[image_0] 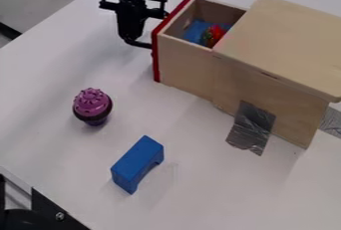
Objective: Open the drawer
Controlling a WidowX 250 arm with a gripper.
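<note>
Blue arched block (137,164) lies nearest the camera, toward the worktop's (200,194) near edge. Across from it the drawer (186,64) stands pulled out of the wooden box (286,40), a red thing (213,34) and a blue one (196,31) inside, and just beyond its red front hangs the black gripper (132,25), though I cannot tell whether it is spread, pressed together or pinching anything. Silver tape (251,127) runs from the box's side wall onto the worktop, and a pink-topped toy cupcake (92,105) stands well apart from the drawer
</note>
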